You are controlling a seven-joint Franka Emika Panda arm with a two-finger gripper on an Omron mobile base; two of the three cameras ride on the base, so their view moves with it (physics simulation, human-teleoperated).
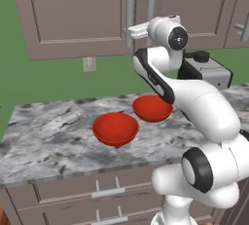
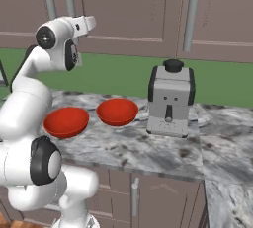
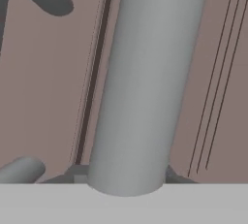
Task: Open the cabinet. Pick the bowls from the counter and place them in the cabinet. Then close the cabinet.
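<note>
- Two panelled doors of the cabinet (image 1: pixel 73 14) are both flat and closed above my arm; its long grey bar handles (image 1: pixel 130 12) stand upright side by side at the seam.
- I have the gripper (image 1: pixel 132 30) raised to the lower end of those handles, reaching toward the doors from the right in the left base view.
- From the hand view, one grey handle bar (image 3: pixel 145 82) runs straight up the middle, very close, with the door seam just to its left and the stub of the second handle at the lower left.
- I cannot tell from the pictures whether the fingers are clamped on the bar or just set around it; their tips sit low beside its base and are barely visible.
- Two red bowls (image 1: pixel 115 128) (image 1: pixel 152 108) sit upright on the tabletop (image 1: pixel 44 136), just beside each other, below the cabinet; the nearer one lies left of the farther one in the left base view.
- In the right base view the same bowls (image 2: pixel 66 122) (image 2: pixel 117 111) rest to the left of a grey coffee machine (image 2: pixel 170 101), which stands near them further along the marbled slab.
- Brown drawer fronts (image 1: pixel 73 192) with short silver handles run under the tabletop edge.
- A green wall (image 1: pixel 53 80) with a pale outlet plate (image 1: pixel 89 64) fills the gap between tabletop and cabinet.
</note>
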